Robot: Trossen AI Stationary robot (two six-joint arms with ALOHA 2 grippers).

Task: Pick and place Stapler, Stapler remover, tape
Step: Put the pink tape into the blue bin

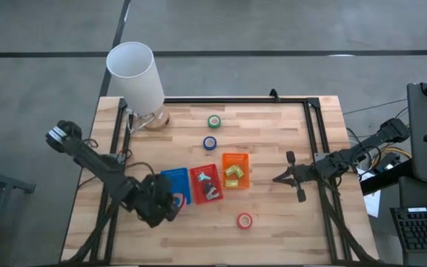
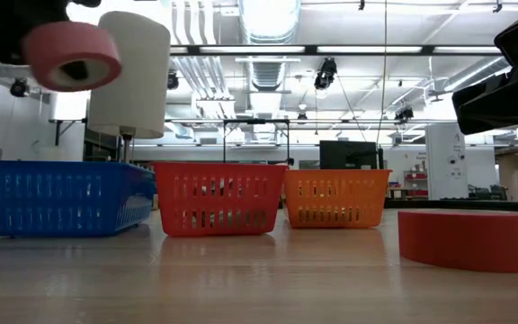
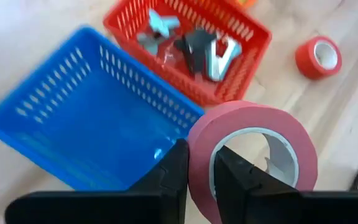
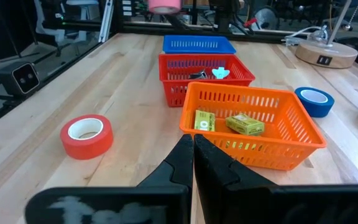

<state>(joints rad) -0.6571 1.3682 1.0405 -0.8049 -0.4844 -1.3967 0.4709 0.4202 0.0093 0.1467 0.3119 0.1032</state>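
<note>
My left gripper (image 1: 173, 202) hovers by the near right corner of the blue basket (image 1: 175, 184), shut on a pink tape roll (image 3: 253, 149). In the low view that roll (image 2: 70, 54) hangs high above the blue basket (image 2: 57, 193). A red tape roll (image 1: 244, 220) lies flat on the table near its front edge. A blue roll (image 1: 210, 142) and a green roll (image 1: 213, 121) lie farther back. The red basket (image 1: 206, 184) holds grey and dark metal tools (image 3: 191, 46). My right gripper (image 1: 276, 179) waits shut, right of the orange basket (image 1: 236, 170). My left gripper pinches the pink roll's wall (image 3: 199, 163), with one finger (image 3: 232, 177) inside the pale centre hole and the other finger (image 3: 176, 168) outside. The roll is lifted clear of the table, its hole facing sideways, and it stands out beyond the fingertips.
A white lamp (image 1: 136, 78) stands at the far left corner on a round wooden base. The orange basket (image 4: 253, 124) holds small yellow-green blocks (image 4: 244, 124). A black frame (image 1: 313, 119) runs along the far and right table edges. Bare wood lies in front of the baskets.
</note>
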